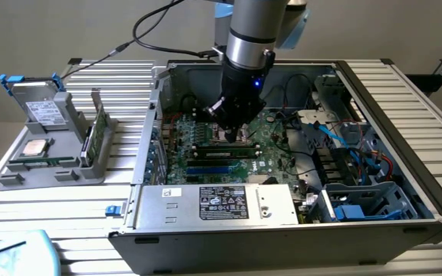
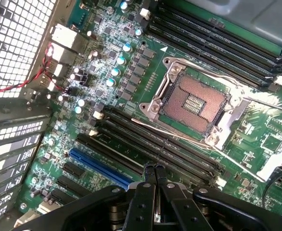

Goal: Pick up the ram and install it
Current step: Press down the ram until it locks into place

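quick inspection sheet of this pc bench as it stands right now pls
surface: ribbed metal table, open computer case lying on it
job's things: ram stick seated in a motherboard slot; empty processor socket
clutter: grey parts holder with a processor chip and a drive
grippers: gripper shut, empty, above the black slot strips
cables: black cable to the arm; blue cables in the case
surroundings: plain wall

The ram (image 1: 222, 153), a long dark-green stick (small pale label at its middle), lies seated level in a motherboard slot inside the open case.
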`<state>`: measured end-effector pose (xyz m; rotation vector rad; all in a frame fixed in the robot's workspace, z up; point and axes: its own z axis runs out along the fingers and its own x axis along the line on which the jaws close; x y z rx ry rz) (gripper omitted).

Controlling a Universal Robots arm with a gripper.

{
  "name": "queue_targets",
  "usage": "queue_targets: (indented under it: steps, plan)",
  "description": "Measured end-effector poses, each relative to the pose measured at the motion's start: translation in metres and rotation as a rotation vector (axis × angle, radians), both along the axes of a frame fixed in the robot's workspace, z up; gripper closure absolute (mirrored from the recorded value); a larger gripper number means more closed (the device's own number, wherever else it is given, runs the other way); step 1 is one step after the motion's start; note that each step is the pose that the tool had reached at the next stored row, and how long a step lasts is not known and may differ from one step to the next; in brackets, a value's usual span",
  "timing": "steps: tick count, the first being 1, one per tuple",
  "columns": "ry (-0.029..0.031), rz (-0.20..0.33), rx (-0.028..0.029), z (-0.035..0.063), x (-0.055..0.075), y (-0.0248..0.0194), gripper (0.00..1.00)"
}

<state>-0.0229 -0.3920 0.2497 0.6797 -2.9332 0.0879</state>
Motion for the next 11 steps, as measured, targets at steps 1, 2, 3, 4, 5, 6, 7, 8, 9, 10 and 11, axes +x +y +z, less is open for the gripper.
queue_targets:
  steps: [1,2,3,4,5,6,7,8,9,10,11]
  plan:
    - [0.0000,-0.004,-0.0032,0.0002,0.0000,0.0000,0.90]
    - [-0.0001,-0.009,-0.0061,0.0002,0.0000,0.0000,0.90]
    - [-0.0002,-0.015,-0.0087,0.0003,0.0000,0.0000,0.90]
    - [-0.0004,-0.021,-0.0112,0.0004,0.0000,0.0000,0.90]
    - [-0.0007,-0.027,-0.0137,0.0004,0.0000,0.0000,0.90]
    - [-0.0010,-0.033,-0.0163,0.0005,0.0000,0.0000,0.90]
    - [-0.0013,-0.040,-0.0188,0.0006,0.0000,0.0000,0.90]
    - [-0.0017,-0.047,-0.0213,0.0006,0.0000,0.0000,0.90]
    - [-0.0020,-0.054,-0.0237,0.0006,0.0000,0.0000,0.90]
    - [-0.0024,-0.062,-0.0261,0.0006,0.0000,0.0000,0.90]
    - [-0.0027,-0.070,-0.0284,0.0007,0.0000,0.0000,0.90]
